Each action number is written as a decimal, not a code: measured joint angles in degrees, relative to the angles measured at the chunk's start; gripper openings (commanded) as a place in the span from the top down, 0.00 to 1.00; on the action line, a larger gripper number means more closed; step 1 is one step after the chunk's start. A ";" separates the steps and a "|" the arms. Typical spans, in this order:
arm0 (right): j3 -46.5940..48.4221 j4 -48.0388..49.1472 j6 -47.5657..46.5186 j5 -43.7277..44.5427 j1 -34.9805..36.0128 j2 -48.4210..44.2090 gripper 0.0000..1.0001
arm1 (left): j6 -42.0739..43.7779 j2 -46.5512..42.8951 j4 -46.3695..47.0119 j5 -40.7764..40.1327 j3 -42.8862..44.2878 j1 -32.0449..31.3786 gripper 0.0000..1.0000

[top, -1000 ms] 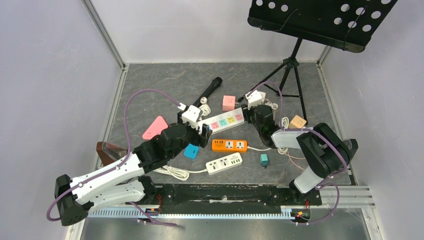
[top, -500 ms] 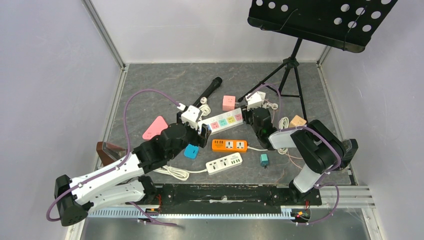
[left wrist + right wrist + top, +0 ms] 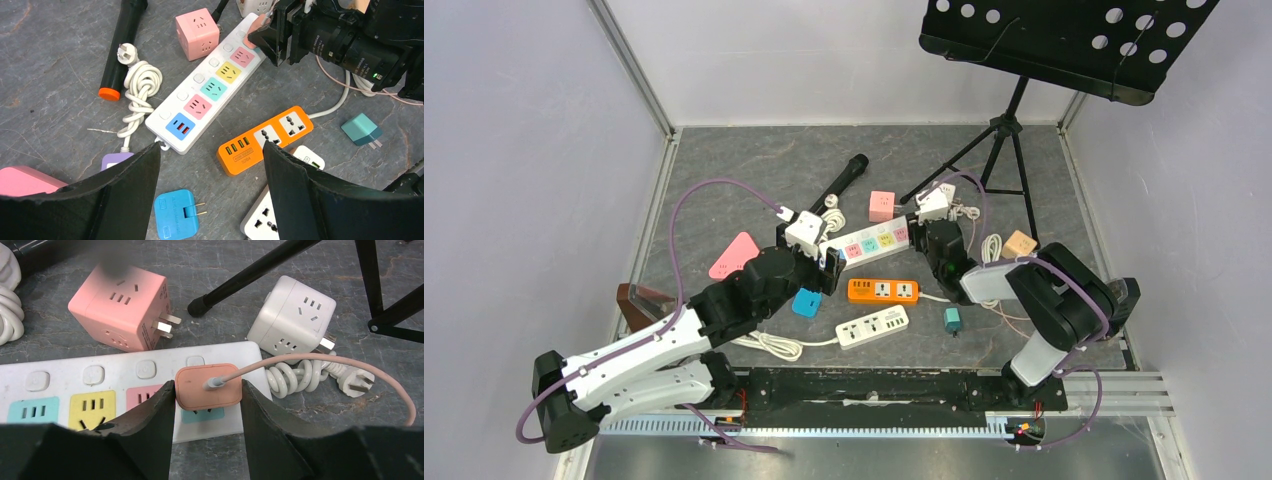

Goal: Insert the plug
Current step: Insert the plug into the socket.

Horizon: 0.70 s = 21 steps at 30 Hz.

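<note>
The right gripper (image 3: 207,388) is clamped on the peach plug (image 3: 200,396), one finger on each side. The plug sits over the last socket at the far end of the white strip (image 3: 210,89). A bit of teal socket face shows under it, and whether the prongs are seated cannot be told. A pinkish cable (image 3: 320,357) leaves the plug's top and curves off to the right. The left gripper (image 3: 211,149) hangs over the strip's near end, where the blue USB block is, with its fingers spread wide and nothing between them. Just beyond the strip lie a pink cube (image 3: 122,307) and a white cube (image 3: 295,315), each with its prongs out. An orange strip (image 3: 265,140) and a blue adapter (image 3: 175,220) lie nearer the bases.
</note>
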 measured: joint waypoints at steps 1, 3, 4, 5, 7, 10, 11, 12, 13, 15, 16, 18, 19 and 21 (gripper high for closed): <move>0.11 -0.50 0.02 0.28 0.15 -0.20 0.66 | -0.02 0.00 0.00 -0.02 0.00 0.00 0.19; 0.59 -1.66 0.04 0.83 0.37 -0.39 0.51 | 0.00 -0.02 0.00 -0.22 0.00 0.00 0.18; 0.85 -2.25 0.04 0.98 0.42 -0.50 0.43 | 0.00 -0.07 0.00 -0.33 0.00 0.00 0.18; 1.20 -3.26 0.11 1.09 0.50 -0.76 0.35 | 0.00 -0.13 0.00 -0.42 0.00 0.00 0.17; 1.75 -6.84 0.85 0.85 0.59 -1.60 0.25 | -0.02 -0.26 -0.02 -0.61 0.00 0.00 0.17; 2.58 -13.90 2.03 0.59 0.94 -2.60 0.19 | -0.02 -0.57 -0.02 -1.01 0.00 0.00 0.16; 3.67 -16.11 2.10 0.15 0.94 -2.95 0.17 | 0.00 -0.61 -0.02 -1.05 0.00 0.00 0.16; 5.18 -18.91 2.16 0.04 0.94 -3.08 0.15 | 0.00 -0.70 -0.02 -1.14 0.00 0.00 0.16; 7.28 -22.18 2.16 -0.17 0.94 -3.08 0.13 | 0.00 -0.72 -0.02 -1.20 0.00 0.00 0.16; 11.28 -27.45 2.16 -0.35 0.94 -3.08 0.11 | -0.02 -0.72 -0.02 -1.22 0.00 0.00 0.16; 12.87 -29.27 2.16 -0.42 0.94 -3.08 0.11 | -0.02 -0.72 -0.02 -1.22 0.00 0.00 0.16; 15.26 -32.20 2.29 -0.44 0.94 -3.10 0.11 | 0.00 -0.72 0.00 -1.25 0.00 0.00 0.16; 16.31 -33.81 2.56 -0.46 0.87 -3.10 0.11 | -0.02 -0.72 0.00 -1.25 0.00 0.00 0.16; 17.92 -37.05 3.39 -0.66 0.59 -3.08 0.12 | -0.02 -0.72 0.00 -1.25 0.00 0.00 0.16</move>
